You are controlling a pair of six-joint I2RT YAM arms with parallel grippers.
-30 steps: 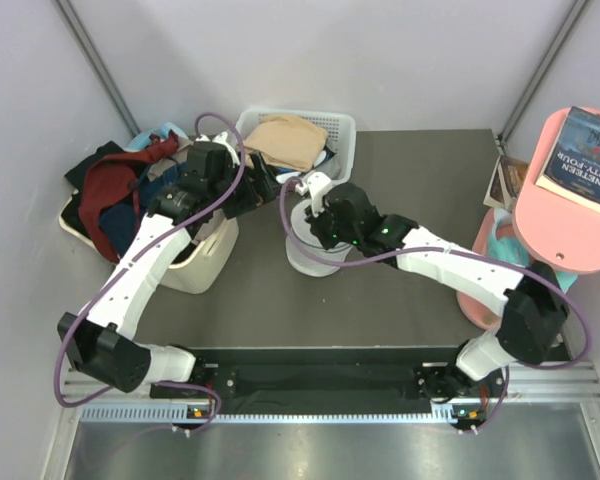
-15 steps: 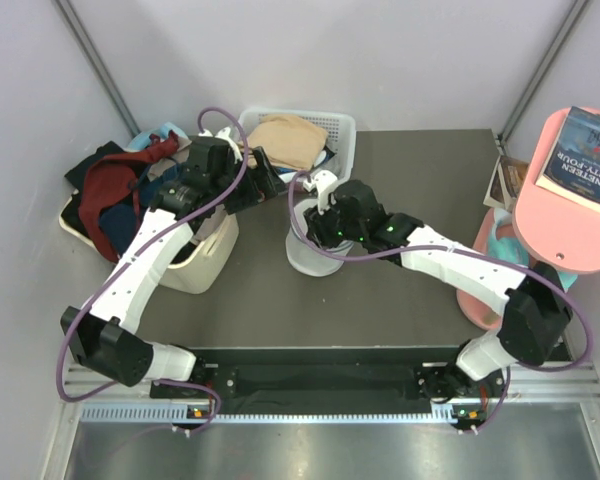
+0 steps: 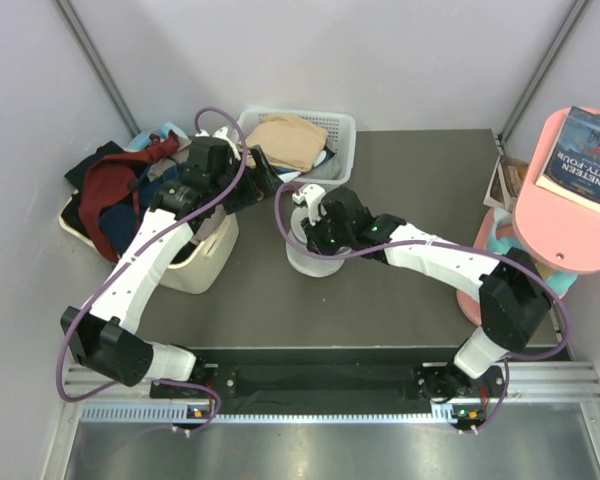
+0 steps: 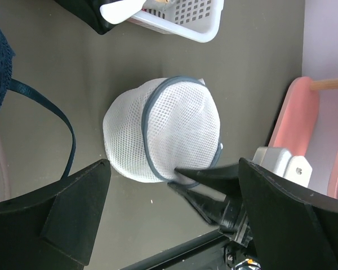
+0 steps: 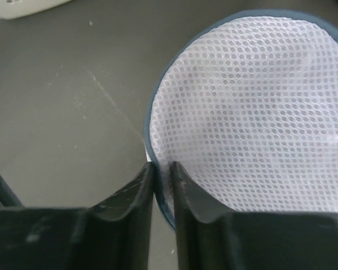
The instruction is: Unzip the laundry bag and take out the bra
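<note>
The laundry bag, a round white mesh pouch with a dark zipper rim, sits on the dark table just in front of the white basket. It also shows under the right arm. My right gripper has come in from the right and pinches the bag's rim between nearly closed fingers; the same pinch shows in the left wrist view. My left gripper hangs above and behind the bag, jaws wide open with nothing in them. The bra is hidden; only mesh shows.
A white slotted basket holding a tan garment stands behind the bag. A cream tub piled with a dark red cloth stands at the left. A pink stand with a book is at the right edge.
My right gripper has opened, lowered over the bag and closed down on its rim. The left arm stayed where it was, still open.
</note>
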